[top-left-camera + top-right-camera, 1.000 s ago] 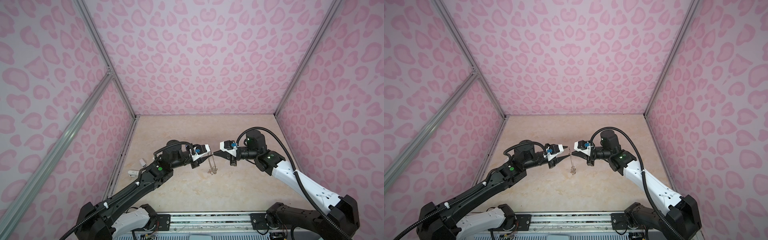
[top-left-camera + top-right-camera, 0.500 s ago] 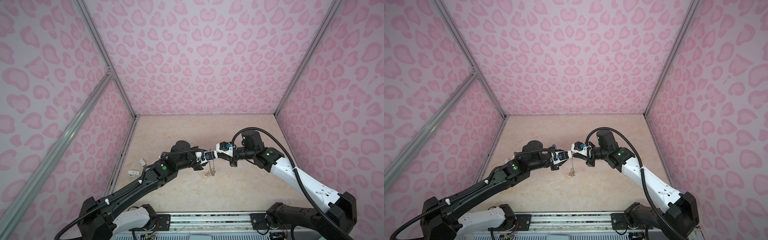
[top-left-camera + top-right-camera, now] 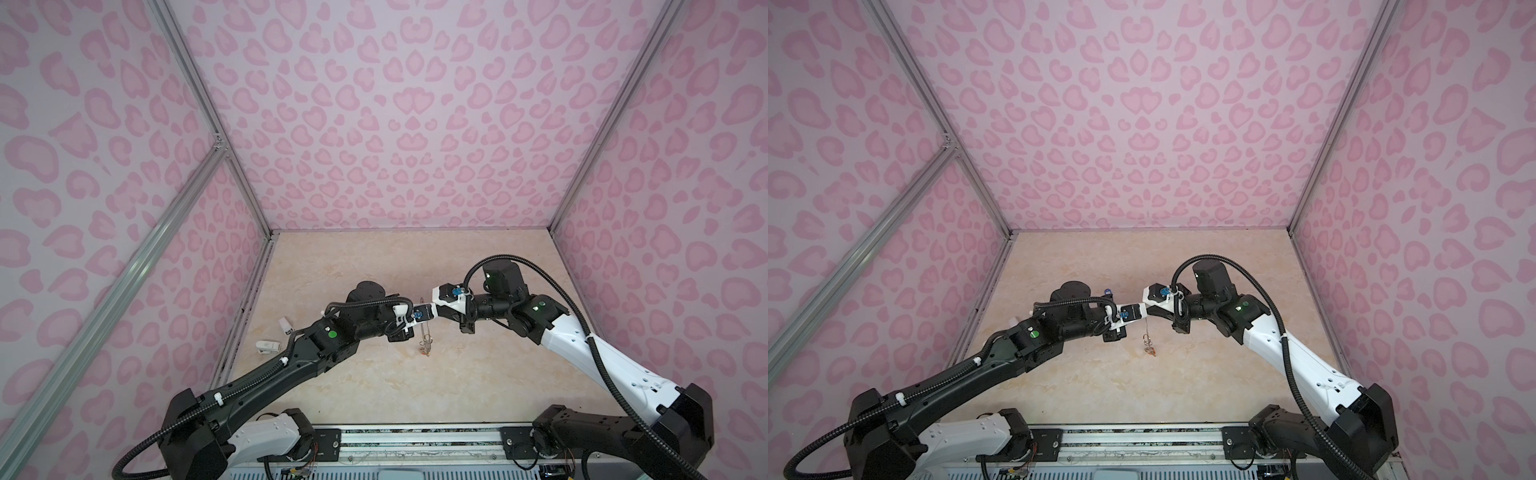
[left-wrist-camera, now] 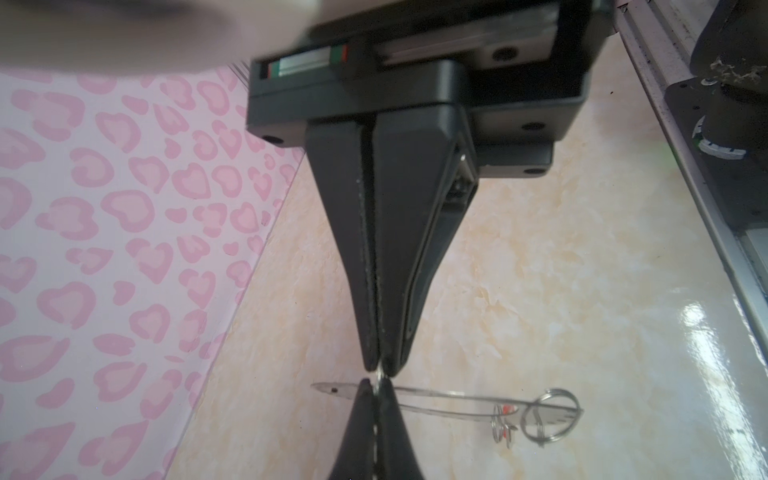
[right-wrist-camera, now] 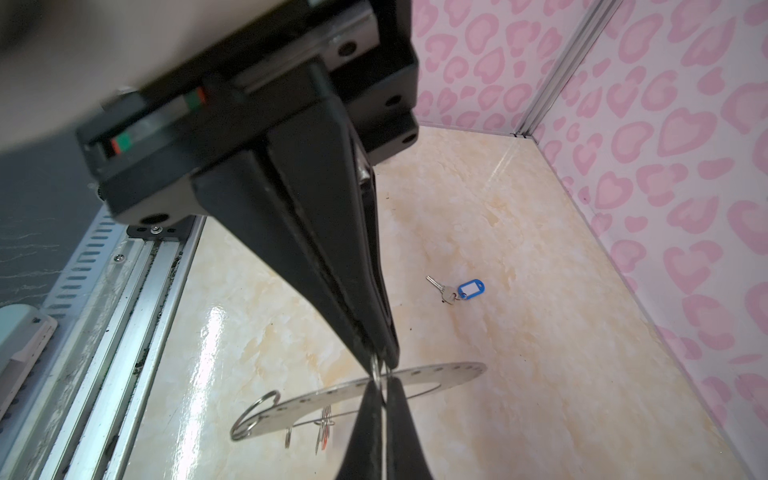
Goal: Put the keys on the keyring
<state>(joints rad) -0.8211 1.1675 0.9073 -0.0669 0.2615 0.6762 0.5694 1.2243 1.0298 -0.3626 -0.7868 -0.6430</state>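
The keyring (image 5: 449, 372), a flat grey loop with holes along it, hangs edge-on above the table (image 3: 423, 332) (image 4: 332, 390). My right gripper (image 5: 380, 362) (image 3: 432, 309) is shut on a small wire clip at its rim. Tip to tip against it, my left gripper (image 4: 379, 368) (image 3: 424, 315) is shut on the same clip. A key with an orange-red tag (image 5: 325, 432) (image 3: 1150, 351) dangles from the ring's low end beside a large split ring (image 4: 548, 415). The key with the blue tag (image 5: 471, 289) lies flat on the table, apart from both grippers.
Two small white objects (image 3: 268, 345) (image 3: 285, 325) lie by the left wall. A metal rail (image 3: 415, 436) runs along the front edge between the arm bases. Pink patterned walls (image 3: 395, 124) close in the marble tabletop (image 3: 415, 386) on three sides.
My left gripper has closed on the wire clip. The right gripper has come down a little, still shut on the ring.
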